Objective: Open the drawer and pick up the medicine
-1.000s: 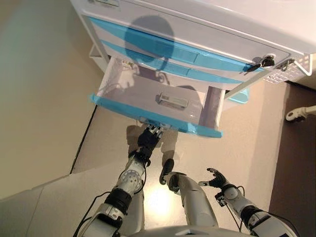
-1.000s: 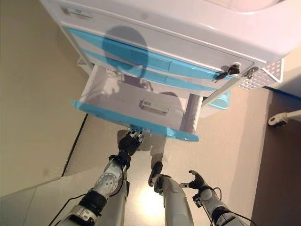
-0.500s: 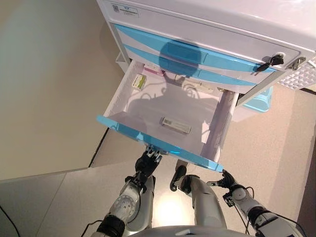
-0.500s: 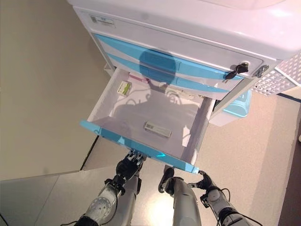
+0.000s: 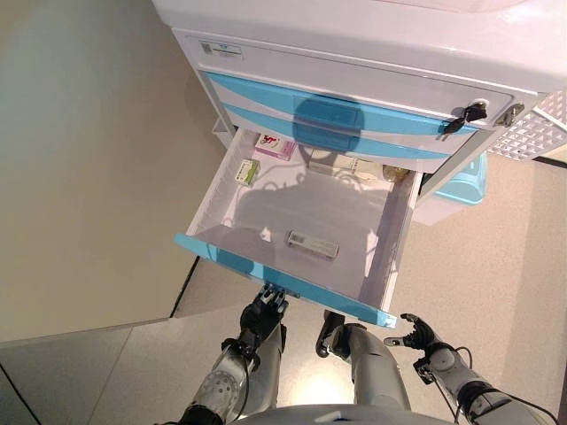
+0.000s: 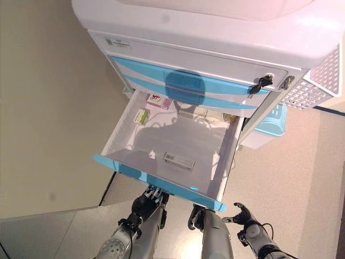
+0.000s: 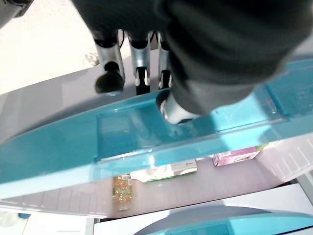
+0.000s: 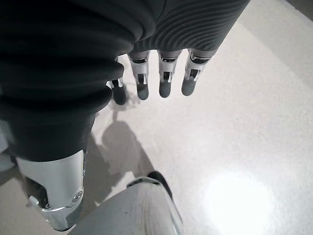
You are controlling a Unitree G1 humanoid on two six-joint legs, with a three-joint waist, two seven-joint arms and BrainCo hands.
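The white cart's (image 5: 354, 80) third drawer (image 5: 283, 280) stands pulled out, its blue front towards me. On its floor lies a flat grey medicine box (image 5: 312, 244). A small green-white box (image 5: 246, 171) sits at the left wall. Along the back are a pink box (image 5: 275, 144), a white-green box (image 7: 164, 171) and an amber bottle (image 7: 122, 192). My left hand (image 5: 264, 312) is just under the blue front, fingers (image 7: 108, 81) hooked over the handle lip, thumb (image 7: 175, 108) on the front. My right hand (image 5: 416, 335) hangs open over the floor, holding nothing.
Two blue-fronted drawers (image 5: 354, 119) above the open one are shut. A key (image 5: 468, 115) sticks out of the lock at the cart's right. A white mesh basket (image 5: 540, 133) hangs on that side, with a light-blue bin (image 5: 461, 181) below it.
The drawer has slid further out with my left hand at its front, and the boxes at its back now show. The camera has shifted too. The right hand stays low and open.
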